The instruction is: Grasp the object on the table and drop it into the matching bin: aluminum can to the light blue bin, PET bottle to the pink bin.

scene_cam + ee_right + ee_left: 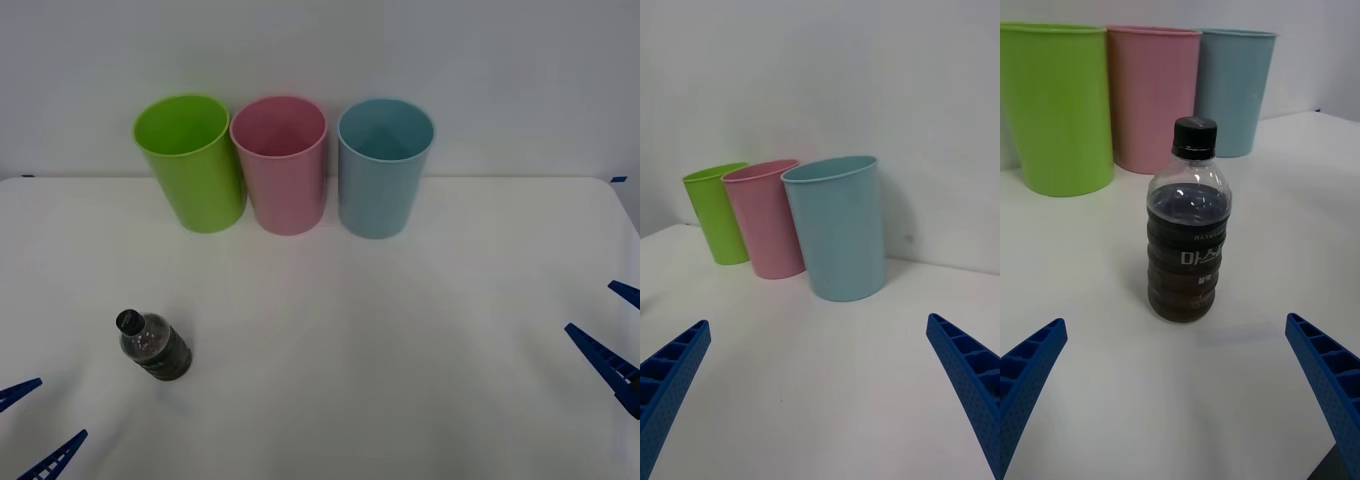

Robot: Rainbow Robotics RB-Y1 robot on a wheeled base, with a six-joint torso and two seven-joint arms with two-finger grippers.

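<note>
I am inspecting the bench [400, 330] with both arms held low at its near edge. The PET bottle [154, 346] is standing upright on my left side, black cap on top, well apart from the three bins, which are lined up along the far side: the lime green bin [190, 163], the pink bin [281, 163] in the middle and the light blue bin [384, 165] on the right. Green and pink are sitting just beside each other; blue is standing a little apart. All three are upright with mouths open upward, which I am judging suits a drop from above.

My left gripper [1180, 397] is facing the bottle directly, its body centred between my two fingers [1026, 375]. These are spread wide apart, touching nothing and holding nothing, with the bottle ahead of the tips and not yet between them. I am judging this the lining-up step before the grasp.

My right gripper [820, 390] is waiting at the right edge of the bench, looking toward the blue bin. Its fingers [970, 382] are likewise standing wide apart and empty, in contact with nothing
</note>
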